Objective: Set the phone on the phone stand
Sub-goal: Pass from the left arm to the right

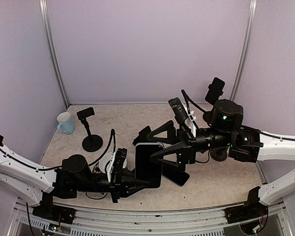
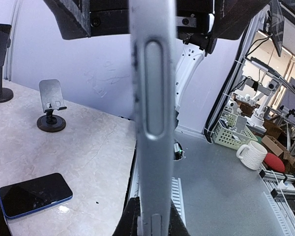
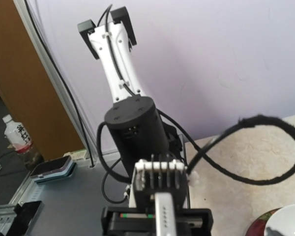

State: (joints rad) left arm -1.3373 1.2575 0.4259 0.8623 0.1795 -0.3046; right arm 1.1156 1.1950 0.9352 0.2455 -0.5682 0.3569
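Left jaws clamp phone (image 1: 148, 164) upright, long axis vertical, dark face nearward.

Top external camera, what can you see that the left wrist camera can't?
Only the top view shows the blue mug on the table and the long white left arm. Only the left wrist view shows a white basket and a white mug beyond the table's edge. Both show the phone gripped by the left tool.
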